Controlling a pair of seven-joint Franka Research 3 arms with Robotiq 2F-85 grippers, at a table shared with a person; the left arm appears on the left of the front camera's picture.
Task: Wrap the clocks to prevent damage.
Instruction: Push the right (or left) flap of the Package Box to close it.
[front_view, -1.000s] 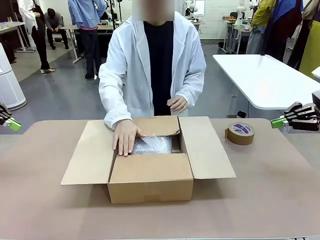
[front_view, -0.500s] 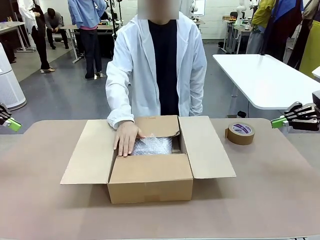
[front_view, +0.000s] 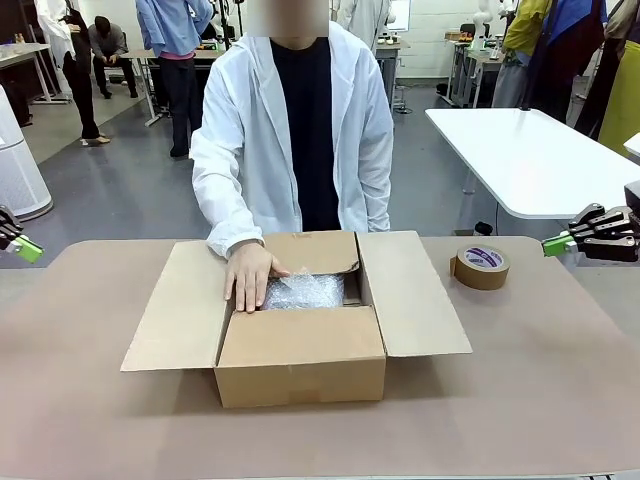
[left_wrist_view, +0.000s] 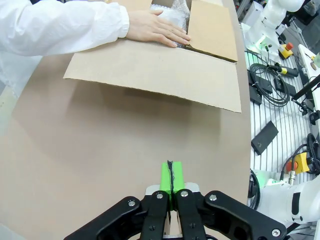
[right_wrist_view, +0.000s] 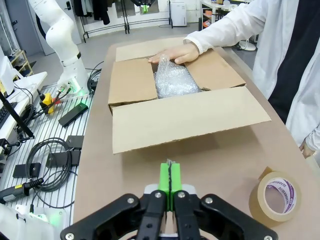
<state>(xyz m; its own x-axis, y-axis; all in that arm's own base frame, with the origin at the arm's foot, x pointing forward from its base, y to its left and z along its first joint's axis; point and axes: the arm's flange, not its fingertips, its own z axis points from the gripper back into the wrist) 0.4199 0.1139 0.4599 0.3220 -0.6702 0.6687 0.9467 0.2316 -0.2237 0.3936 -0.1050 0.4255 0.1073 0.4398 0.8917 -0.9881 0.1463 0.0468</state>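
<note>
Hand (front_view: 250, 277) resting on the clocks (front_view: 305, 291) in the carton (front_view: 300, 368)
left gripper (left_wrist_view: 170, 175) and right gripper (right_wrist_view: 170, 176) are just hovering, fingers pressed together, holding nothing

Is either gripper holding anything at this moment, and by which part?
Nothing. The left gripper and right gripper are shut empty, away from the carton. The person's hand lies flat on one end of the bubble-wrapped clocks, not gripping.
</note>
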